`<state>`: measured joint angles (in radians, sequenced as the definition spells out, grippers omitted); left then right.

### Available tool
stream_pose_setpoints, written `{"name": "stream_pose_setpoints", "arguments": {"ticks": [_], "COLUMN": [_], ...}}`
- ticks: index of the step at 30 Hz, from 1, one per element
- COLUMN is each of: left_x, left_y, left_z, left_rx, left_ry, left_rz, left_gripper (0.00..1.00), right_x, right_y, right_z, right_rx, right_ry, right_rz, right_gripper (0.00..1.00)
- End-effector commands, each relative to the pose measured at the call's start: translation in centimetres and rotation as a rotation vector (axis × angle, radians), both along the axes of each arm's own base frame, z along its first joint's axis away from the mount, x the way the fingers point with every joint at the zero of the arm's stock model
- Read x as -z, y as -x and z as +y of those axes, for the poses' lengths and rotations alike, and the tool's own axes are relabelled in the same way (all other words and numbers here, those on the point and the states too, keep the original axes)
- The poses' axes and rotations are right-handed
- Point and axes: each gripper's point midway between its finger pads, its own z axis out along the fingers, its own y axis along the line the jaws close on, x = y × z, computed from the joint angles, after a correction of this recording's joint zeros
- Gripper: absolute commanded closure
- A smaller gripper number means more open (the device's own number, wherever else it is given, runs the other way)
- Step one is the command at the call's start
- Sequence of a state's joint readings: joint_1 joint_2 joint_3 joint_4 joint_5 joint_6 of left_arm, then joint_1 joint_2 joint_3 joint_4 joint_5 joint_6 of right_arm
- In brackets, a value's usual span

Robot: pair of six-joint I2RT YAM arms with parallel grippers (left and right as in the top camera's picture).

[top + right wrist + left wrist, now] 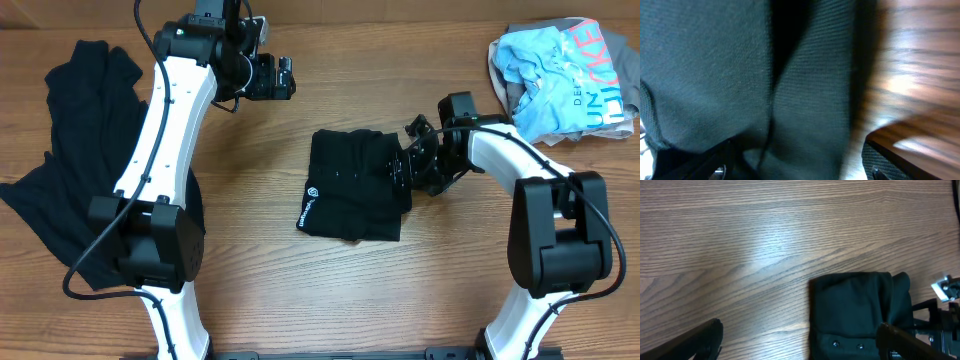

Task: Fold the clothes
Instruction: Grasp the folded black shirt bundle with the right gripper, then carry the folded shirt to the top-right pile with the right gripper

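A folded black garment (352,186) with a small white mark (308,207) lies mid-table, one of the clothes. A second black garment (70,150) lies spread and crumpled at the left, partly under my left arm. My right gripper (408,166) is low at the folded garment's right edge. In the right wrist view its jaws stand wide over black fabric (740,75), and one finger (900,155) is above bare wood. My left gripper (277,76) hovers open near the far edge, away from the cloth. Its wrist view shows the folded garment (855,305) below and nothing between its fingers (702,340).
A heap of light blue and grey clothes (565,75) sits at the far right corner. Bare wooden table (400,70) lies between the folded garment and the far edge. The arm bases stand at the near edge.
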<state>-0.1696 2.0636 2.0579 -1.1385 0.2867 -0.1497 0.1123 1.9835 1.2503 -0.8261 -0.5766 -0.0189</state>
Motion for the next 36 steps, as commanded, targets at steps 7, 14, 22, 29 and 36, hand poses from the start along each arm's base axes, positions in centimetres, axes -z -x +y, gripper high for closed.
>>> {"name": "stream_pose_setpoints", "arguments": {"ticks": [7, 14, 22, 29, 36], "left_x": [-1.6, -1.6, -1.6, -1.6, -1.6], "left_y": [0.1, 0.2, 0.2, 0.2, 0.2], "left_z": [0.3, 0.0, 0.0, 0.0, 0.0], "left_rx": [0.013, 0.019, 0.019, 0.019, 0.019], "left_ry": [-0.011, -0.011, -0.011, -0.011, -0.012], "left_rz": [-0.037, -0.036, -0.037, -0.037, -0.037], "left_gripper": [0.00, 0.00, 0.00, 0.00, 0.00], "right_x": [1.7, 0.7, -6.4, -15.0, -20.8], "right_y": [3.9, 2.7, -1.2, -5.5, -9.2], "right_z": [2.8, 3.5, 2.5, 1.6, 0.6], "right_rx": [-0.075, -0.070, -0.036, 0.044, 0.131], "right_ry": [-0.122, -0.183, -0.214, -0.140, -0.124], "right_rz": [0.105, 0.063, -0.060, -0.224, -0.366], "right_gripper": [0.39, 0.96, 0.96, 0.96, 0.96]}}
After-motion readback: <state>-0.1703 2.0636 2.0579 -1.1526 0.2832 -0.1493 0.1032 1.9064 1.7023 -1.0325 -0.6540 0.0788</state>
